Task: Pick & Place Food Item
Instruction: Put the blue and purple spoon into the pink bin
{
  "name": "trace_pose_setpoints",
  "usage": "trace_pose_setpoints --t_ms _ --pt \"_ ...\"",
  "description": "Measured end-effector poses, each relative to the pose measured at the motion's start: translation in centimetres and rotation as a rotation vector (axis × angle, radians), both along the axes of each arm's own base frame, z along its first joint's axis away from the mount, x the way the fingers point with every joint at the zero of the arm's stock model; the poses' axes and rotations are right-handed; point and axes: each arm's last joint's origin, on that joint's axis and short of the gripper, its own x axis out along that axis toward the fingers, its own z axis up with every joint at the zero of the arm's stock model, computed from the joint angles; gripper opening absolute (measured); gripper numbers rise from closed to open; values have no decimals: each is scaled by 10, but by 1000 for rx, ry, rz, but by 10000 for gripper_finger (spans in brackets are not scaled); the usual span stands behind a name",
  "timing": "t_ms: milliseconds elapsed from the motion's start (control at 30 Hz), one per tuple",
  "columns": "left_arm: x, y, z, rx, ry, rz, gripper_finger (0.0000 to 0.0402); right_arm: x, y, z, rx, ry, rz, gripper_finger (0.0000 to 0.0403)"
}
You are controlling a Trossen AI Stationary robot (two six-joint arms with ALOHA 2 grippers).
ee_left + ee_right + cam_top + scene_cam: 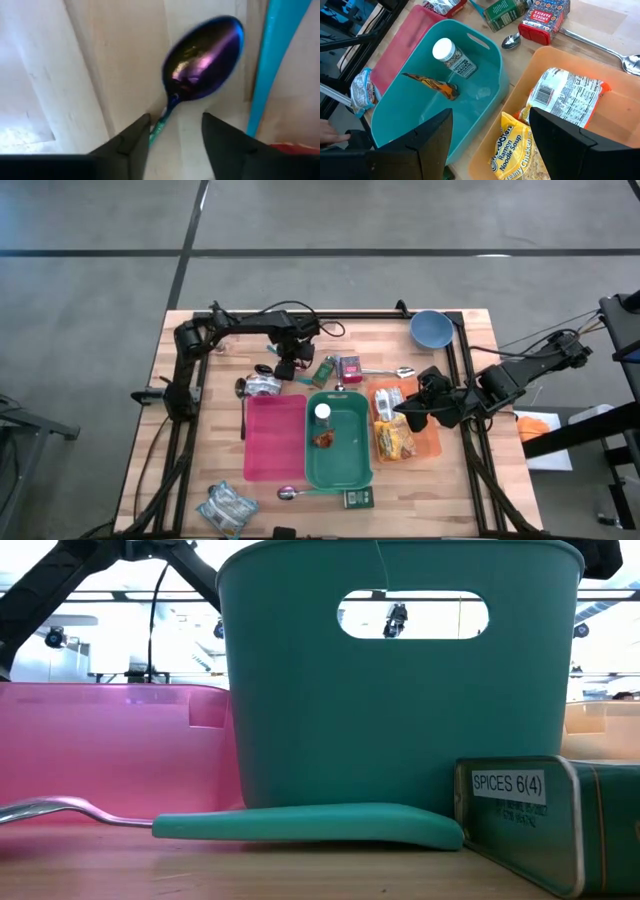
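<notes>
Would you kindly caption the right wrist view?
Right end effector open above teal bin and orange tray.

A teal bin (340, 465) sits between a pink tray (272, 455) on its left and an orange tray (428, 443) on its right, all on a pale wood bench (440, 500). A blue bowl (431, 328) stands at the far right. The spoon (202, 57) gleams iridescent purple and green. A yellow ramen noodle packet (517, 150) lies in the orange tray.
</notes>
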Motion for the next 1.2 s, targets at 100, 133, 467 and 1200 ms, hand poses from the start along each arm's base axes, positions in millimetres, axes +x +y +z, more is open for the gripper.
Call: trace_pose_setpoints --t_ms 100,133,467,1200 --pt "0 0 -1 3 -2 16 112 0 0 0 0 0 0 258" --pt "0 0 -1 5 -1 19 98 0 0 0 0 0 0 258" --pt "0 2 -1 88 26 59 4 0 0 0 -2 -1 2 258" --pt "-8 0 49 182 -92 248 0 1 0 0 -18 -1 20 258"
